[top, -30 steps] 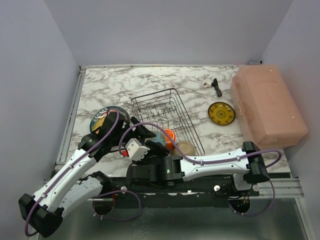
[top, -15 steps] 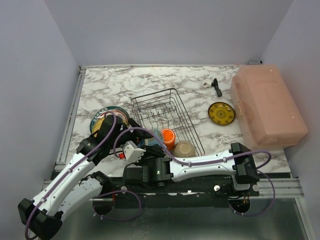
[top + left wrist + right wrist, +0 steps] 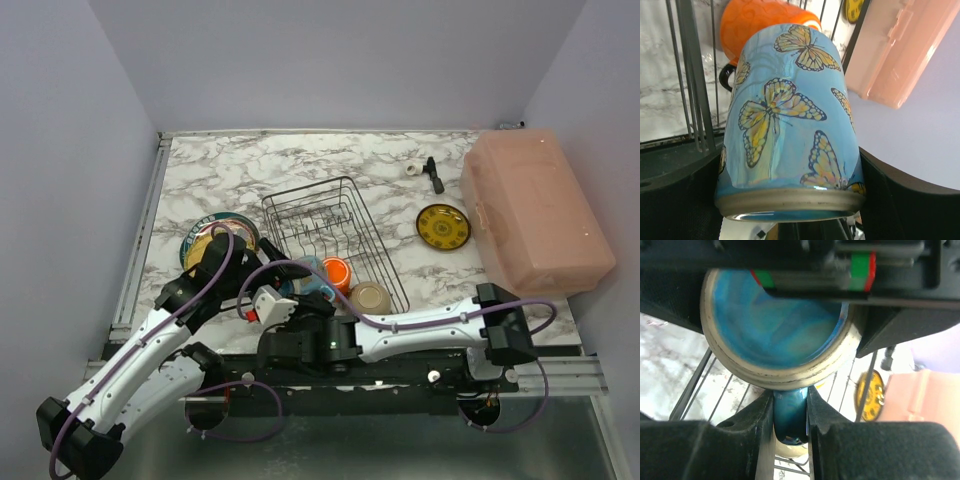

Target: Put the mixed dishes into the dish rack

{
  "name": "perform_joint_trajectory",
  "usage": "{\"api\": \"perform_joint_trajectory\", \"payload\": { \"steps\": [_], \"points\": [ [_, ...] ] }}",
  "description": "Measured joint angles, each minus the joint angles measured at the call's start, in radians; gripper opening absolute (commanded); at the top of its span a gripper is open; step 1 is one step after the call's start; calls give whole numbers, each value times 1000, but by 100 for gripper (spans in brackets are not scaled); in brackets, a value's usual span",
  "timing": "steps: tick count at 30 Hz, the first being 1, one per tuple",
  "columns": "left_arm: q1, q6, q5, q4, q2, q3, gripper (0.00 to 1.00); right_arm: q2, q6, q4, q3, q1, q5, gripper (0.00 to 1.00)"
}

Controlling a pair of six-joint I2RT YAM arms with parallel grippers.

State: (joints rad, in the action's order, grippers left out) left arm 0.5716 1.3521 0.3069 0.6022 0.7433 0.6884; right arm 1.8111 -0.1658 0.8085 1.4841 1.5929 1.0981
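The blue mug (image 3: 314,271), painted with butterflies, is held at the near left corner of the dish rack (image 3: 345,190). It fills the left wrist view (image 3: 790,115). My left gripper (image 3: 290,283) is shut on its body, with dark fingers (image 3: 675,200) on both sides. My right gripper (image 3: 790,427) is shut on the mug's handle (image 3: 790,412), under its base (image 3: 780,325). The orange mug (image 3: 338,272) and an upturned bowl (image 3: 370,297) sit in the rack's near end. A stack of plates (image 3: 205,240) lies left of the rack. The small yellow plate (image 3: 443,226) lies to its right.
The large pink box (image 3: 535,210) stands along the right edge. It also shows in the left wrist view (image 3: 900,50). A small black tool (image 3: 433,174) and a white bit lie at the back. The rack's upright tines (image 3: 315,225) stand just beyond the mugs.
Both grippers stayed almost in place with the blue mug, and the right arm's elbow swung a little. The mug stays at the rack's near left corner.
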Motion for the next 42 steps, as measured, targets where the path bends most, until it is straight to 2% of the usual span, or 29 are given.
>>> {"api": "perform_joint_trajectory", "payload": {
  "steps": [2,5,6,9,15,30,42],
  "points": [
    [2,4,21,-13,0,-11,53,-74,48,-97,-95,-2,-58,0],
    [5,22,68,-33,-5,-22,79,-194,135,-224,-220,-12,-160,0],
    [6,29,83,-41,-8,-23,86,-228,158,-256,-251,-15,-186,0],
    [5,45,105,-55,-18,-23,97,-283,202,-300,-293,-22,-227,0],
    [-11,38,113,-62,-24,-5,98,-319,156,-327,-309,-38,-264,0],
    [-34,-69,106,57,-54,74,98,-409,35,-344,-359,-48,-373,0],
    [-114,-213,-47,69,-43,135,99,-495,-47,-333,-500,-43,-499,0]
  ]
}}
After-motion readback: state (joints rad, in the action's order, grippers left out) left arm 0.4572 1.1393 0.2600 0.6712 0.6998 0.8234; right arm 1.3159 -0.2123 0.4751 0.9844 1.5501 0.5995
